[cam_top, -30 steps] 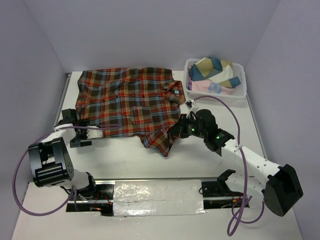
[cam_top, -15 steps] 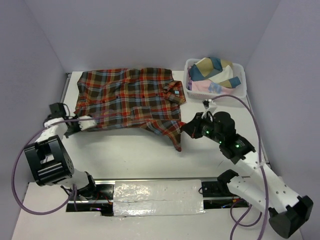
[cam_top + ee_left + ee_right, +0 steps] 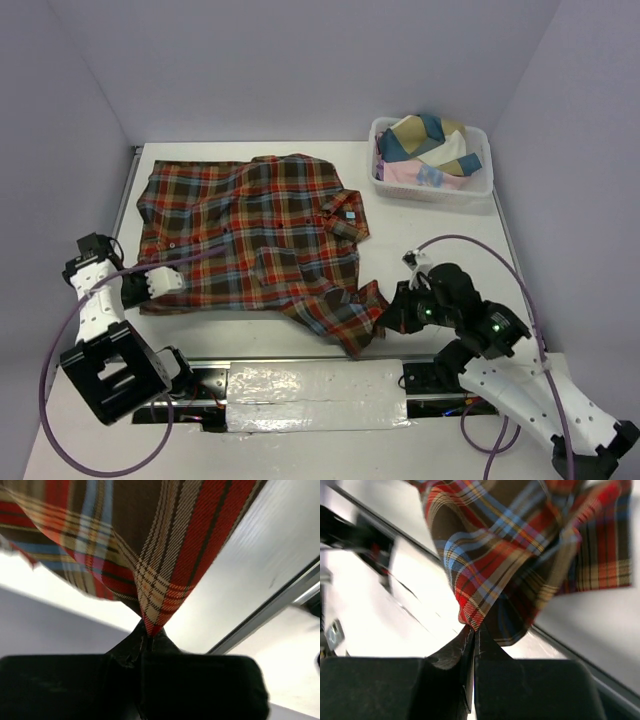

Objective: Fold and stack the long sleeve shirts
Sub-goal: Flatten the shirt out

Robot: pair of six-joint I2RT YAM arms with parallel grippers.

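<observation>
**Plaid shirt** [image 3: 250, 235]: lay spread on the worktop [image 3: 240, 335], centre-left, collar to the right.
**Left hand** [image 3: 163, 282]: I had it clenched on the shirt's near-left corner.
**Right hand** [image 3: 392, 308]: clenched on the near-right cloth tip.
**Purpose, as I judged:** a two-corner hold to stretch the near edge for folding.
**Surroundings:** white basket [image 3: 483, 186] of folded cloth, far right, well apart and not in the way.

The left arm [image 3: 97, 305] bends up from its base at the near left. Its wrist points to the right. The left pincer [image 3: 168, 281] is squeezed tight on the near left corner of the shirt [image 3: 250, 230]. The right arm [image 3: 520, 388] stretches low toward the left. The right pincer [image 3: 388, 310] is pinched tight on the shirt's near right tip.
</observation>
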